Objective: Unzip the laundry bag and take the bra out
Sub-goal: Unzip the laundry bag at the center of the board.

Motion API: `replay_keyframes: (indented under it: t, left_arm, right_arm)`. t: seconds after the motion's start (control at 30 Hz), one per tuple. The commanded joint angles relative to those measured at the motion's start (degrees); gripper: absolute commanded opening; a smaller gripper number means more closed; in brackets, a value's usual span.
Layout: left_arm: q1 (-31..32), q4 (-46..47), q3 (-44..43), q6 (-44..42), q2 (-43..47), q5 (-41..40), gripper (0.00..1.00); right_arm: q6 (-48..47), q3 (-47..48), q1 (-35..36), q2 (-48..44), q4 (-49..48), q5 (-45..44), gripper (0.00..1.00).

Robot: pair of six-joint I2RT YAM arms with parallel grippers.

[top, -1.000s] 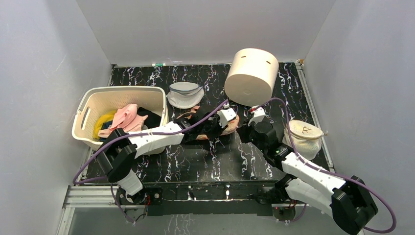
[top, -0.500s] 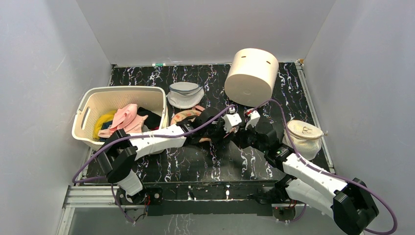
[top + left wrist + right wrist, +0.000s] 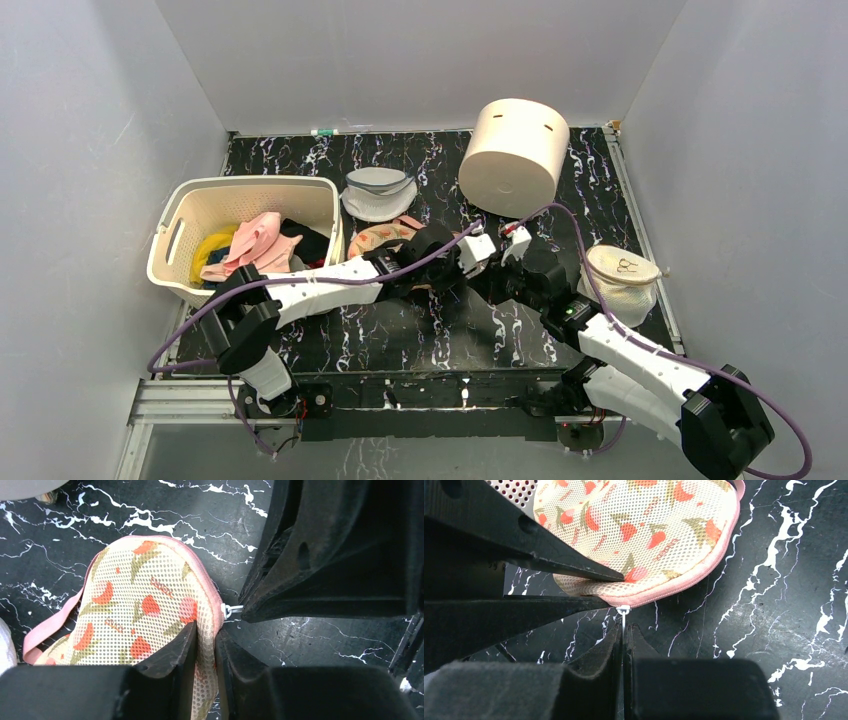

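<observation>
The laundry bag (image 3: 140,605), beige-pink with red-orange flowers and a pink zipper rim, lies zipped shut on the black marble table. In the top view most of the laundry bag (image 3: 385,237) is hidden under my left arm. My left gripper (image 3: 205,630) is shut on the bag's edge beside the zipper. My right gripper (image 3: 624,627) is shut on the thin white zipper pull (image 3: 623,617) at the laundry bag's rim (image 3: 639,525). In the top view my left gripper (image 3: 458,272) and my right gripper (image 3: 496,268) meet at mid-table. The bra is hidden.
A white basket (image 3: 180,240) of clothes stands at the left. A round grey-white mesh bag (image 3: 377,193) lies behind the flowered bag. A cream cylinder (image 3: 513,155) lies at the back. A round cream mesh pouch (image 3: 620,278) sits at the right.
My left gripper has barely moved, and my right gripper has moved a little nearer and slightly left to meet it. More of the bag now shows to the left of my left wrist.
</observation>
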State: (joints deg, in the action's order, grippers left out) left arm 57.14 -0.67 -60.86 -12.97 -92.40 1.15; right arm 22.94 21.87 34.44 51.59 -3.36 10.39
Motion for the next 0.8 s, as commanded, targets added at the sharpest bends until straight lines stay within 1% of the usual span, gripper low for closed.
replay_keyframes:
  t: [0.0, 0.1, 0.27, 0.4, 0.53, 0.77]
  left_arm:
    - [0.2, 0.6, 0.5, -2.3, 3.0, -3.7, 0.15]
    - [0.8, 0.8, 0.8, -3.3, 3.3, -3.3, 0.11]
    - [2.9, 0.2, 1.0, -5.4, 3.9, -2.8, 0.0]
    - [4.8, 1.0, 2.6, -7.5, 5.3, -2.6, 0.0]
    - [5.1, 1.8, 3.5, -8.0, 6.6, -2.0, 0.0]
    - [5.2, 2.1, 3.8, -7.9, 6.7, -1.9, 0.0]
  right_arm:
    - [0.3, 1.9, 0.0, -1.0, -2.0, -2.6, 0.0]
    - [0.9, 2.1, 0.0, -1.3, -1.4, -4.5, 0.0]
    - [2.5, 2.7, 0.0, -1.7, 0.6, -8.3, 0.0]
    - [4.4, 3.6, -0.1, -1.2, 4.4, -13.4, 0.0]
    - [5.2, 4.4, -1.6, -0.8, 8.2, -18.0, 0.0]
    - [6.1, 3.2, -6.2, -3.5, 10.3, -18.4, 0.0]
